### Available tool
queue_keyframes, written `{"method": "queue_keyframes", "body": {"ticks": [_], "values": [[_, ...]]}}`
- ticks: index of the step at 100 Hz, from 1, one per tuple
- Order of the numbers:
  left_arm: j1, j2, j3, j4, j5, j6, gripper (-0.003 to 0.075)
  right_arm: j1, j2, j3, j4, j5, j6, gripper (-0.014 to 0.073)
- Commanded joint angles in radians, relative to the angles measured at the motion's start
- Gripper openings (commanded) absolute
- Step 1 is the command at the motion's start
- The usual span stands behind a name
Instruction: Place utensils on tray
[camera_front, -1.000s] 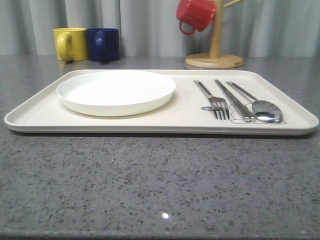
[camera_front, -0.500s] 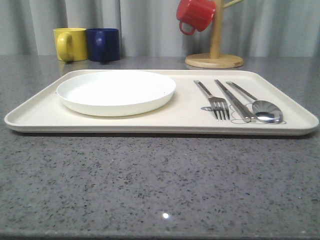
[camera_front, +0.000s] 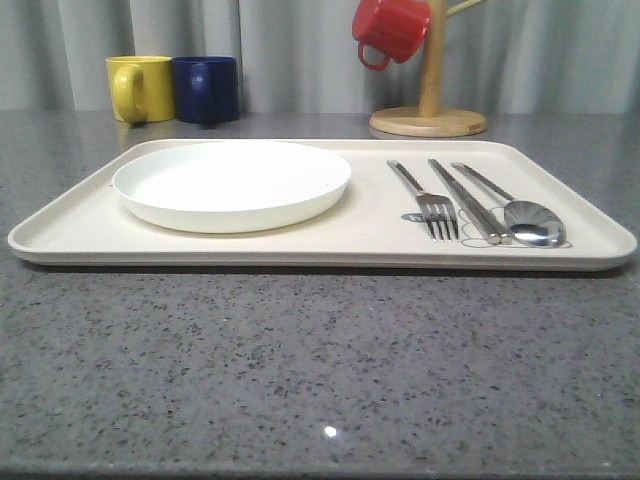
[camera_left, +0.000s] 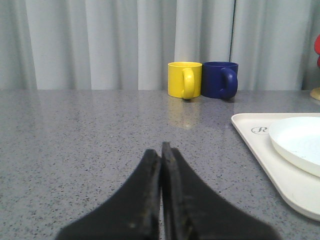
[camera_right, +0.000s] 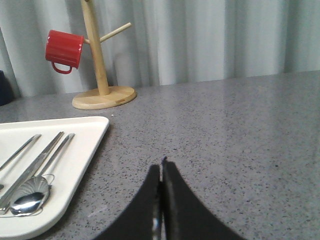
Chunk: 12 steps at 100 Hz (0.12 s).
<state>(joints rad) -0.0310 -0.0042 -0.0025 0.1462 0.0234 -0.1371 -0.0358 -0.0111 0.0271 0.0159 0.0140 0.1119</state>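
Tray laid with plate and cutlery; both grippers pressed together over bare countertop.

On the speckled grey stone table (camera_front: 300, 380), a yellow mug (camera_front: 140, 88) and a blue mug (camera_front: 207, 89) stand touching at 11 o'clock behind the tray (camera_front: 330, 250), and a red mug (camera_front: 391, 28) hangs on a wooden mug tree (camera_front: 430, 100) at 1 o'clock. Nothing blocks the cream, round-cornered, low-rimmed tray. On it lie a round shallow white plate (camera_front: 232, 184) at 9 o'clock and, at 3 o'clock, side by side, a shiny fork (camera_front: 428, 201), flat chopsticks (camera_front: 465, 200) and spoon (camera_front: 520, 211). Left gripper (camera_left: 161, 150) and right gripper (camera_right: 161, 167) hold nothing, black fingers closed.
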Motion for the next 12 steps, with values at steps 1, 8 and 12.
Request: {"method": "queue_keyframes", "body": {"ticks": [1, 8, 12], "values": [[0.003, -0.033, 0.04, 0.0, -0.085, -0.01, -0.0018, -0.007, -0.022, -0.017, -0.004, -0.083, -0.009, -0.0069], [0.003, -0.033, 0.04, 0.0, -0.085, -0.01, -0.0018, -0.007, -0.022, -0.017, -0.004, -0.083, -0.009, -0.0069], [0.003, -0.033, 0.04, 0.0, -0.085, -0.01, -0.0018, -0.007, -0.022, -0.017, -0.004, -0.083, -0.009, -0.0069]]}}
